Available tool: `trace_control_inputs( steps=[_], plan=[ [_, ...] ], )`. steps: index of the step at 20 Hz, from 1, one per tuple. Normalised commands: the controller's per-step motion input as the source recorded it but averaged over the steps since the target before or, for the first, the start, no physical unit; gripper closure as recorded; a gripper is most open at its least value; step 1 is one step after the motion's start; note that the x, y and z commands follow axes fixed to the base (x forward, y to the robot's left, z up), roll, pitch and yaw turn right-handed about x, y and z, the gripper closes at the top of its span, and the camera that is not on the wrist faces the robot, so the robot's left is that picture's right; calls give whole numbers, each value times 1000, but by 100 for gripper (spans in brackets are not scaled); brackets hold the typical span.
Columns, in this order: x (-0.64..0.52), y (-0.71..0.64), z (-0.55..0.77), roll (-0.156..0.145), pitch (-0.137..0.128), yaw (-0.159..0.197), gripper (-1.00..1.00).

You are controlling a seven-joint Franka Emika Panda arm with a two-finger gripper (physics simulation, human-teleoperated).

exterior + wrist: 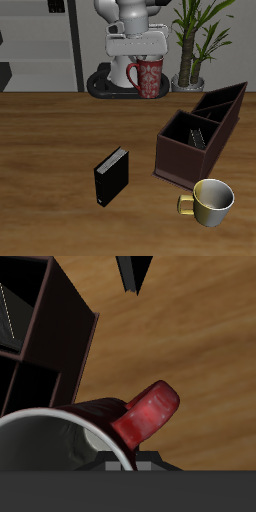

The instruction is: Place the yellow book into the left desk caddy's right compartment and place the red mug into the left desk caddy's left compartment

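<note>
My gripper is shut on the rim of the red mug, which hangs upright above the back of the table. The wrist view shows the mug's grey inside and its red handle close up. The left desk caddy is a dark brown box nearer the table's front edge than the mug, and the mug is apart from it. The yellow book lies inside the caddy's large section at its lower end. In the wrist view the caddy is at the upper left, and the book shows as a grey strip.
A black book stands upright on the wood in front of the mug. A shiny yellow-gold mug sits near the table's front edge, just before the caddy. A potted plant stands at the back beside the arm.
</note>
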Motion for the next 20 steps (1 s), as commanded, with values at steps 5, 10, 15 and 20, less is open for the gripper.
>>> trace_control_inputs(
  steps=[5,10,15,20],
  plan=[
    [-164,267,-26,50,11,9,100],
    [-111,140,-70,16,8,3,100],
    [-93,180,-88,23,9,-11,100],
    [-62,253,-123,3,2,-34,100]
  ],
)
